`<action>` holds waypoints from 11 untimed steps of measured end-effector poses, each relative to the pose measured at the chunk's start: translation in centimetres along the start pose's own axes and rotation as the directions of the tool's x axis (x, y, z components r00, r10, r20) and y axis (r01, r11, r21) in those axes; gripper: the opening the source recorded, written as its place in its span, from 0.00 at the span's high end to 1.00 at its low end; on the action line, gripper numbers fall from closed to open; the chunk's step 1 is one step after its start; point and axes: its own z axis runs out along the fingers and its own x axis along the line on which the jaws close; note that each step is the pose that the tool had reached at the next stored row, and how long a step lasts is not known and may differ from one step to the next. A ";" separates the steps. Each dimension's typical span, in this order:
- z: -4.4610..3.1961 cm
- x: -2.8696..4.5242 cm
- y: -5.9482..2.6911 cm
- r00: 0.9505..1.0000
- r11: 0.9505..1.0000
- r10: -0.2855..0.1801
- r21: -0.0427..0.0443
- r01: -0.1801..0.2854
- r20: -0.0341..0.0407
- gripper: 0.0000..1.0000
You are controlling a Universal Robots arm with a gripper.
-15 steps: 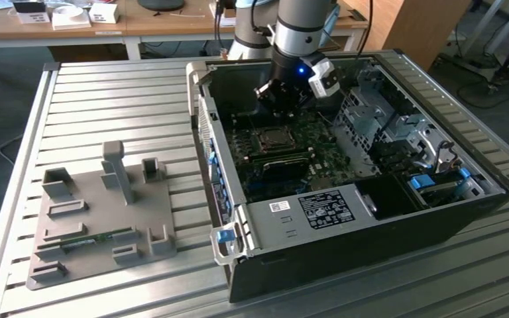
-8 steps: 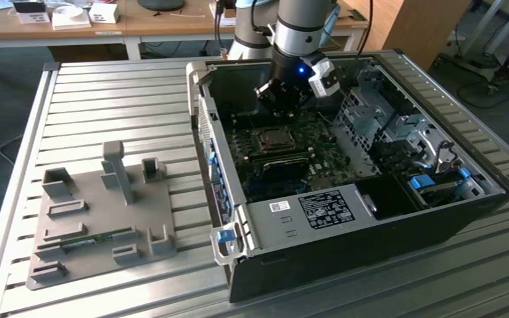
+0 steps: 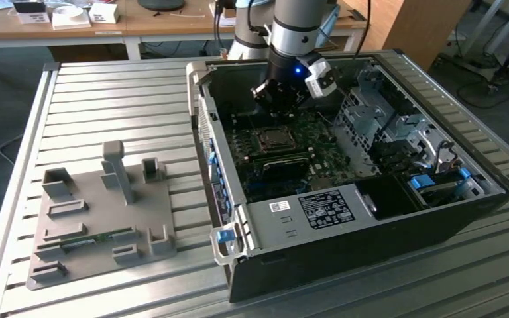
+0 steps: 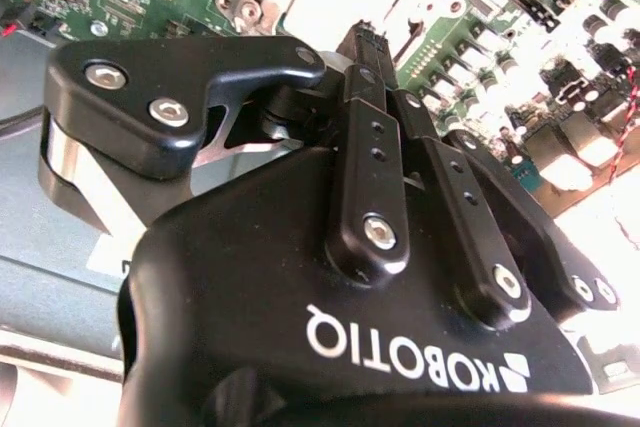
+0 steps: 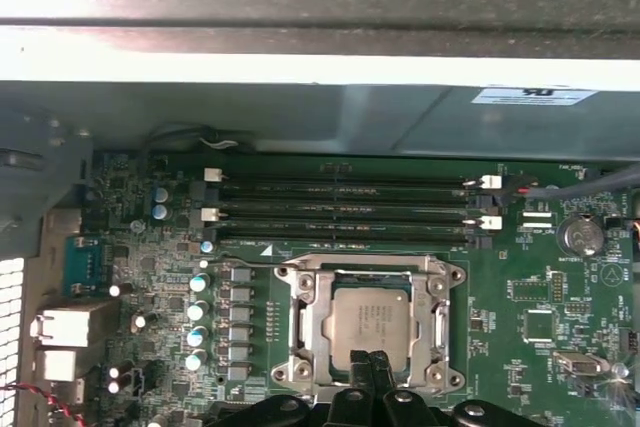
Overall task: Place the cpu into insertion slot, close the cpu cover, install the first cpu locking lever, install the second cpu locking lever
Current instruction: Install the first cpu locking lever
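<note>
Claw (image 3: 278, 111) is inside the open case (image 3: 325, 242), low over the green board (image 5: 560, 347); in the exterior view it hangs just beyond the socket; fingers (image 4: 365, 97) meet at the tips in both wrist views, so it's closed; nothing visible pinched between them.

Cpu (image 5: 370, 325) sits in the socket, silver-grey top up, square to the frame; cover (image 5: 302, 319) lies flat around it with the window framing the cpu, so down, not tilted up; can't tell whether the levers are latched.

In the first wrist view the claw tips overlap one edge of the cpu; touching or just above it, can't tell.

Memory slots (image 5: 345, 209) run parallel just beside the socket, between it and the case wall; a row of small capacitors (image 5: 197, 322) stands along another side of the socket; a coin cell (image 5: 580, 237) sits near the end of the slots.

Exterior view: case lies on its side on a slatted table (image 3: 104, 99); a grey fixture plate (image 3: 95, 225) with upright posts lies on the table at the exterior view's left, well apart from the case; a blue light (image 3: 301, 68) glows on the wrist; a metal drive cage (image 3: 387, 126) stands to the exterior view's right of the board; a wooden desk (image 3: 148, 23) stands behind the table.
</note>
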 end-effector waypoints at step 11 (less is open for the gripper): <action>-0.02 0.79 0.01 1.000 1.000 0.000 0.000 0.000 0.000 0.89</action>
